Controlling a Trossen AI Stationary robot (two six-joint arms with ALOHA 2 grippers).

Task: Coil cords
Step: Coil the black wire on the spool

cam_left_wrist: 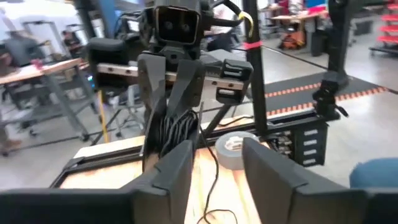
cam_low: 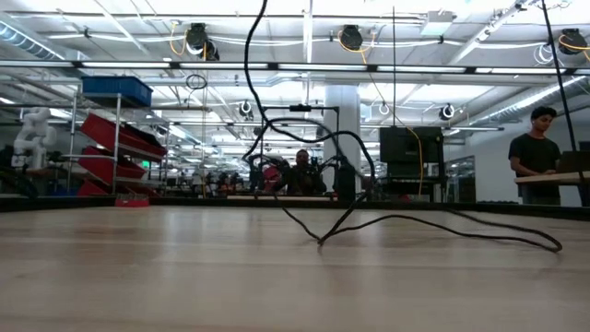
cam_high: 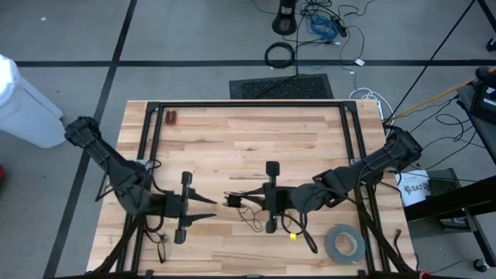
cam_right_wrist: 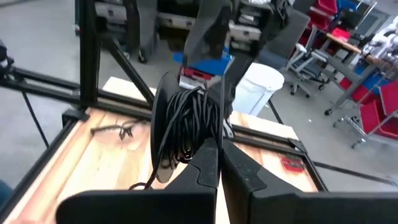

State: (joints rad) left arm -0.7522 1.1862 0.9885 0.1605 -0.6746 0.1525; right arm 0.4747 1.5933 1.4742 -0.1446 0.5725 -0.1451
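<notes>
Cord: the cords (cam_right_wrist: 186,127) are wound on a small black spool held above mid-table, with loose strands trailing down onto the table (cam_high: 232,132) at about 5 o'clock of the table centre in the high view; the low view is showing a strand rising off the wood and a tail lying flat.

Right gripper: the right gripper (cam_right_wrist: 217,155) is pinching the rim of the spool, jaws closed together on it, reaching in from 3 o'clock.

Left gripper: the left gripper (cam_left_wrist: 214,165) is facing the spool from 9 o'clock, fingers parted to a moderate gap with nothing between them; I cannot tell whether its tips are touching the spool.

Key relation: the spool's axis is running roughly level, crosswise to the line between the two grippers; it is lying straight ahead of the left jaws, at 3 o'clock from them, and its rim is already inside the right jaws. The right arm is the nearer one.

Judgement: the right side is likely anchoring the coil while the left is freeing itself to take the trailing strand.

Nearby: a grey tape roll (cam_high: 344,245) is sitting at 5 o'clock of the right gripper, well apart.
</notes>
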